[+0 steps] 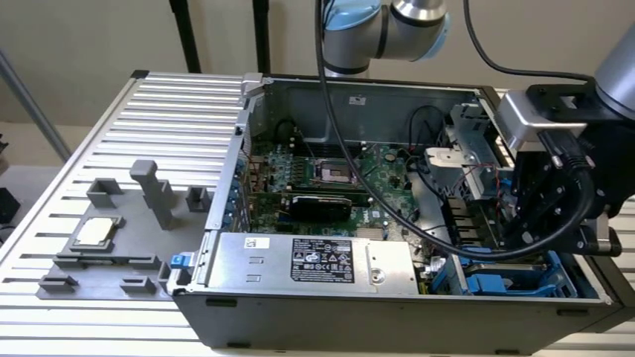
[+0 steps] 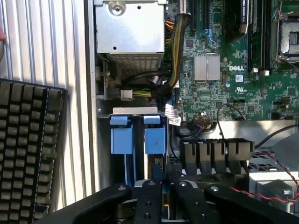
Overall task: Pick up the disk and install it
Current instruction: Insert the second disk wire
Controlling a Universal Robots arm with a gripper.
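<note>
- Farthest from the gripper (image 1: 531, 230), at the exterior view's left, a grey fixture (image 1: 104, 253) lies on the ribbed table (image 1: 178, 111) with a small square silver chip (image 1: 94, 232) on it.
- Nearer the tool stands the open computer case (image 1: 397, 320). Its green motherboard (image 1: 328, 178) lies in the middle, and a large silver box with a black label (image 1: 308, 260) runs along the near wall.
- At the exterior view's right, the gripper hangs over the case's drive-bay corner, fingers pointing down into it. Blue plastic carriers (image 1: 506, 286) sit just below and beside it.
- In the wrist view the gripper (image 2: 168, 183) has its black fingers (image 2: 149, 196) drawn close together, clenched on a thin, dark, blue-edged piece that seems to be the disk (image 2: 157, 173).
- The disk shows edge-on, so its label cannot be seen. Its long axis runs straight out from the fingertips, in line with the tool, and its free end points into the bay.
- That free end is just short of two blue carrier tabs (image 2: 124, 140) standing side by side ahead of the fingers. Whether it touches them cannot be told.
- Beyond the tabs lies a bundle of yellow and black cables (image 2: 177, 51). A black keyboard (image 2: 28, 149) rests on the table outside the case wall.
</note>
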